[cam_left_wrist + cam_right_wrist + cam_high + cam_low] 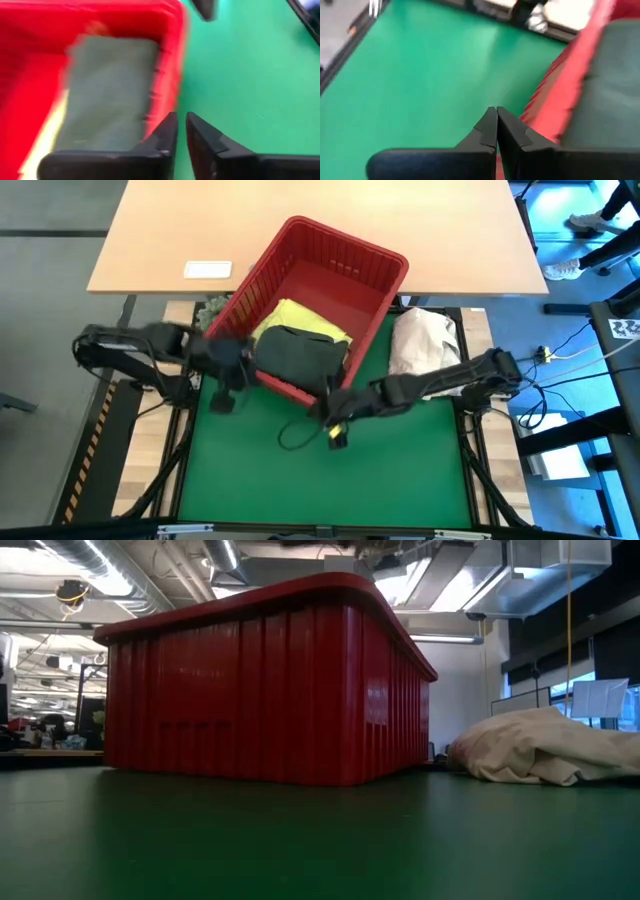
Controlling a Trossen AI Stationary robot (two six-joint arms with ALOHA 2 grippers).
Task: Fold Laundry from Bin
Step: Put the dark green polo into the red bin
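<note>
The red bin (372, 272) stands askew at the green mat's far edge, and the low view shows its slotted wall (260, 690). Inside lies laundry: a bright yellow garment (300, 320) with a dark green-black one (295, 360) on top, draped toward the bin's near rim (570, 95). My left gripper (226, 385) hovers at the bin's near left corner, its fingertips (181, 120) barely apart with nothing between them. My right gripper (333, 425) hangs shut over the mat, just in front of the near rim, its fingertips (496, 111) empty. The low view shows neither gripper.
A cream-white cloth bundle (425, 340) lies on the mat right of the bin, also in the low view (550, 745). A small green spiky ball (212, 310) sits at the bin's left. The green mat (320, 480) spreads toward the near edge. A wooden table (200, 220) stands behind.
</note>
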